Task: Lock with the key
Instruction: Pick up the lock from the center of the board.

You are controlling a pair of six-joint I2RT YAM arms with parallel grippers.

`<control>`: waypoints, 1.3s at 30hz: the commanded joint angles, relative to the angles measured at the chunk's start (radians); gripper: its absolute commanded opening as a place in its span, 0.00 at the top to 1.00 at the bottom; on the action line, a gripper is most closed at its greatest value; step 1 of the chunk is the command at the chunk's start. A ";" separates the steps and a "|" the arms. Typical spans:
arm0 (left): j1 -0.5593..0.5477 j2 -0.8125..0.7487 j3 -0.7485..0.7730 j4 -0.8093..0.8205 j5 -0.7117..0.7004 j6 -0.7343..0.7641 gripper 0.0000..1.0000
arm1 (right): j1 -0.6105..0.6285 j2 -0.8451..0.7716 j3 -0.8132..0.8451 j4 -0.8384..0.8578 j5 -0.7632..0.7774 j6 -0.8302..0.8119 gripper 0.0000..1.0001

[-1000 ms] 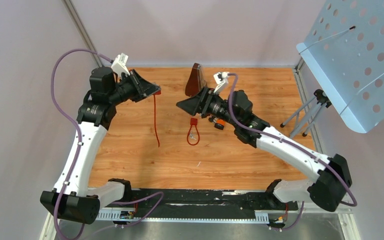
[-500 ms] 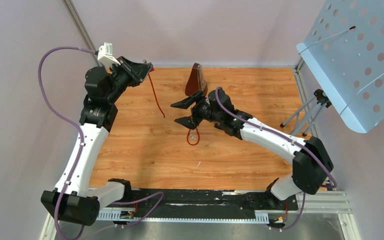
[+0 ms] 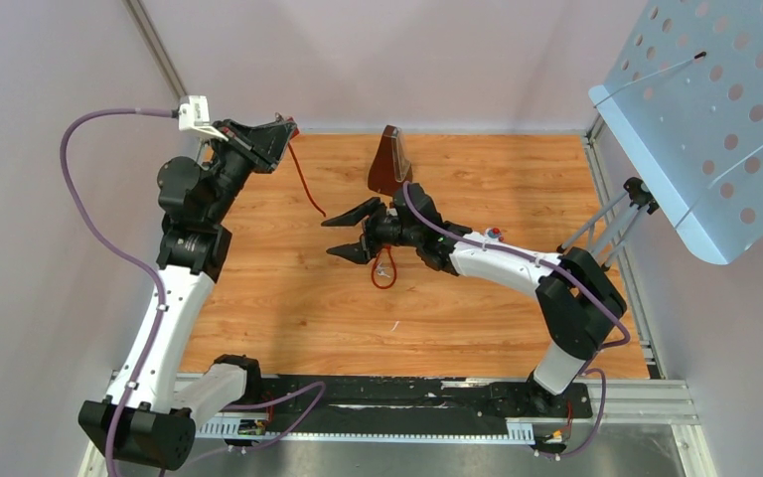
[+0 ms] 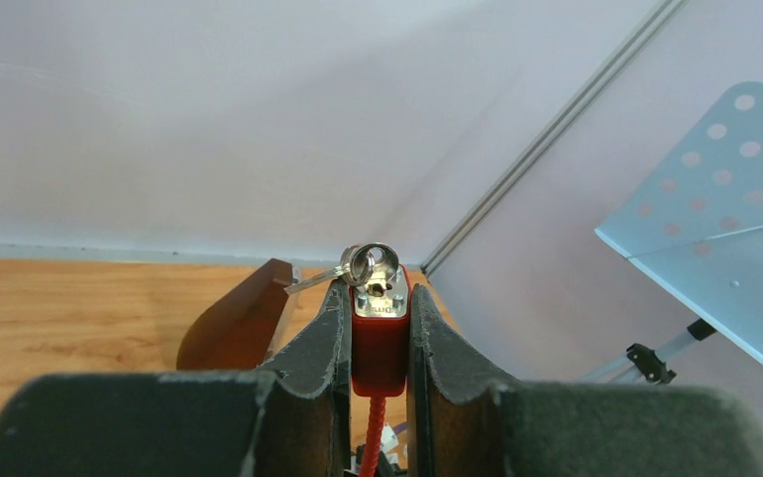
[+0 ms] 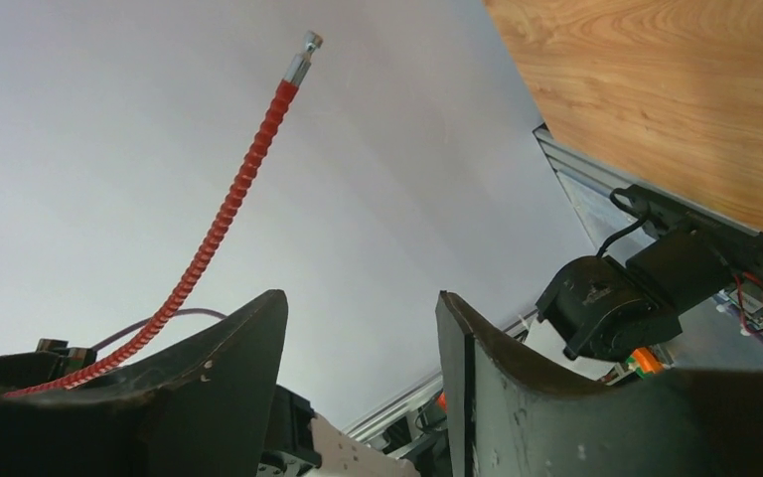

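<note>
The lock (image 4: pixel 380 353) is a small red block clamped between the fingers of my left gripper (image 4: pixel 378 303), held high over the far left corner of the tabletop (image 3: pixel 288 308). Its metal face points up, tilted back toward my wrist, and the key (image 4: pixel 370 265) sits at that face with its ring, though I cannot tell whether it is fully seated. The red cable (image 3: pixel 305 184) hangs from the lock, its long axis running down and toward the near right. It ends in a bare metal tip (image 5: pixel 308 42) that dangles free above the wood, touching nothing.

My right gripper (image 3: pixel 346 233) is the nearer one to that loose end. It hovers mid-tabletop with its fingers spread wide and nothing between them, pointing left. The tip lies just to its far left, up and off-centre of the gap between the fingers in the wrist view. I judge that the next move depends on this offset: I need to catch the cable near its tip, so it can be brought round to the lock.

Below my right gripper a small red loop (image 3: pixel 384 273) lies flat on the wood. A brown wedge (image 3: pixel 389 159) stands just behind it on the far side. The music stand (image 3: pixel 705 119) stands well off to the right. Nothing blocks the short path to the tip, but the cable may swing.
</note>
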 commanded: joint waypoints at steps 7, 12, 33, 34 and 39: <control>0.006 -0.056 -0.047 0.147 0.086 0.068 1.00 | -0.005 -0.053 -0.017 0.090 -0.009 0.359 0.49; 0.004 -0.061 -0.045 0.168 0.204 0.070 1.00 | -0.028 -0.041 -0.012 0.106 -0.014 0.379 0.56; 0.005 -0.080 -0.058 0.255 0.338 0.068 1.00 | -0.044 0.029 0.158 0.019 -0.090 0.330 0.56; 0.005 -0.080 -0.056 0.253 0.338 0.075 1.00 | -0.042 0.028 0.155 0.018 -0.088 0.328 0.56; 0.005 -0.075 -0.049 0.250 0.351 0.103 1.00 | -0.040 0.022 0.143 0.000 -0.075 0.306 0.55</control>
